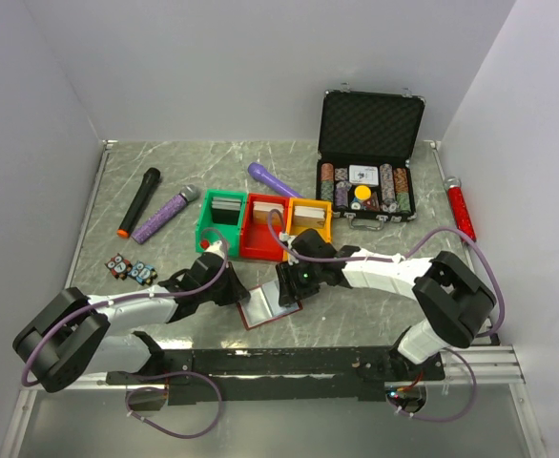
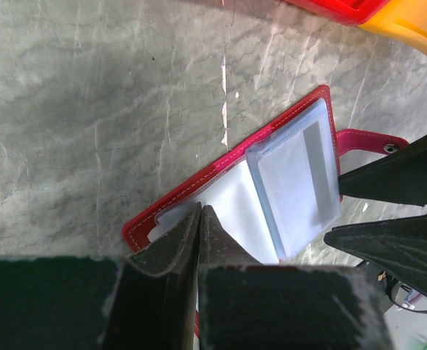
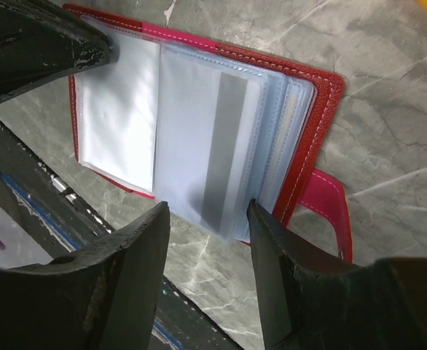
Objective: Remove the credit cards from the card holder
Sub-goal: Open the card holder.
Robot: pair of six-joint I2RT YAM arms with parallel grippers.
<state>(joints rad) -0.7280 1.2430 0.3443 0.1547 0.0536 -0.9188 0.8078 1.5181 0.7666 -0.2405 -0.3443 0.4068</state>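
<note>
**Halfway to nothing out yet:** A small, flat, dark-red folding card holder [image 1: 270, 311] lies spread open on the grey-green marbled table [image 1: 194, 157]. It sits near the front edge, between the two arms, with its snap tab [image 3: 326, 200] flopped out to one side.

The left tool [image 2: 200, 208] has its jaws pressed together with nothing between them. Its tips rest on the holder's pale inner leaf [image 2: 235, 211] and appear to pin that half flat. The right tool [image 3: 208, 211] hovers with jaws moderately apart, straddling the free edge of the stack of clear plastic sleeves [image 3: 199, 124]. Neither finger appears to touch the stack.

Through the top sleeve shows a pale card with a grey stripe [image 3: 224, 146], fully seated in its pocket. No card lies loose beside the holder in any view.

By that reading, the opening is done and the extraction has not begun. Every card seen is in its sleeve, and how many more sit in the leaves beneath cannot be told. All of the pulling out is left, most likely starting with a pinch on the striped card's edge.

The green, red and yellow plastic bins [image 1: 258, 250] and the open black case of poker chips [image 1: 370, 119] stand well behind.
</note>
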